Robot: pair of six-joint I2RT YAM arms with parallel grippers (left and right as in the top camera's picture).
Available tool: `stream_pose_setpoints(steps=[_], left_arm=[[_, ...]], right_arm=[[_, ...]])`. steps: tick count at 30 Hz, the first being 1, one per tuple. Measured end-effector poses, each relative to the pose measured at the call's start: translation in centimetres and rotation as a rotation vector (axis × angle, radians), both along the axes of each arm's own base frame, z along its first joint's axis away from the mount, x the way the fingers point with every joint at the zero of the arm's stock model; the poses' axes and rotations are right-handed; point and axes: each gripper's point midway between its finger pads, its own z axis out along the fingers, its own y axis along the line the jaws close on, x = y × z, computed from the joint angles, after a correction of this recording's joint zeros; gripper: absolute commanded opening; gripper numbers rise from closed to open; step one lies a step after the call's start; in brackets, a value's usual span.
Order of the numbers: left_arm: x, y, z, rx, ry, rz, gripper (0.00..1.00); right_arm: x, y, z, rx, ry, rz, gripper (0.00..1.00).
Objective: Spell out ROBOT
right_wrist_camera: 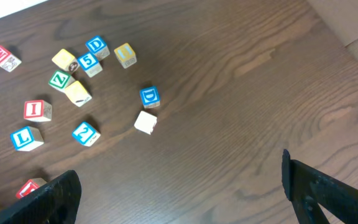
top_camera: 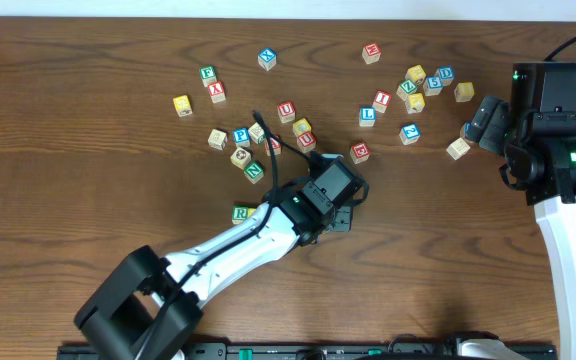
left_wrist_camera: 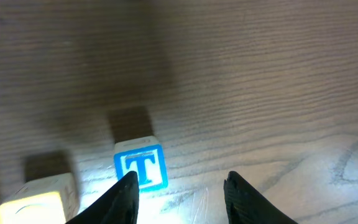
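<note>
Your left tool (left_wrist_camera: 180,190) stands half-spread and empty, low over the dark wooden tabletop (left_wrist_camera: 260,74). The small wooden cube with the blue-printed T (left_wrist_camera: 140,167) sits on the tabletop just ahead of it, off-centre toward the finger on the view's left. A pale yellow-faced wooden cube (left_wrist_camera: 39,200) stands near it. Your right tool (right_wrist_camera: 185,193) is spread wide and holds nothing. Judge the T cube light, rigid and smooth-sided: pinch two opposite flat faces squarely at mid-height, or it may twist and skid.
</note>
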Motion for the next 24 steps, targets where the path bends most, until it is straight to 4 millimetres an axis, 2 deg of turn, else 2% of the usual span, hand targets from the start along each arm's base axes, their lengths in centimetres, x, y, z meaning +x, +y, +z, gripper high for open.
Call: stream_pose_setpoints(steps=[5, 12, 18, 19, 22, 24], left_arm=[[0.3, -0.5, -0.7, -0.001, -0.006, -0.012, 0.44], [1.4, -0.1, -0.5, 0.029, -0.066, -0.004, 0.44], [2.3, -0.6, -0.3, 0.021, -0.117, -0.016, 0.44], [2.3, -0.6, -0.5, 0.026, -0.115, -0.016, 0.43], [2.3, -0.5, -1.4, 0.046, -0.103, -0.02, 0.34], [2.3, -0.4, -1.9, 0.055, -0.1, -0.023, 0.34]], right_arm=[[0.0, 0.0, 0.0, 0.0, 0.0, 0.0, 0.99], [0.0, 0.0, 0.0, 0.0, 0.0, 0.0, 0.99], [0.0, 0.0, 0.0, 0.0, 0.0, 0.0, 0.99], [0.0, 0.0, 0.0, 0.0, 0.0, 0.0, 0.99], [0.0, 0.0, 0.0, 0.0, 0.0, 0.0, 0.99], [0.0, 0.0, 0.0, 0.0, 0.0, 0.0, 0.99]])
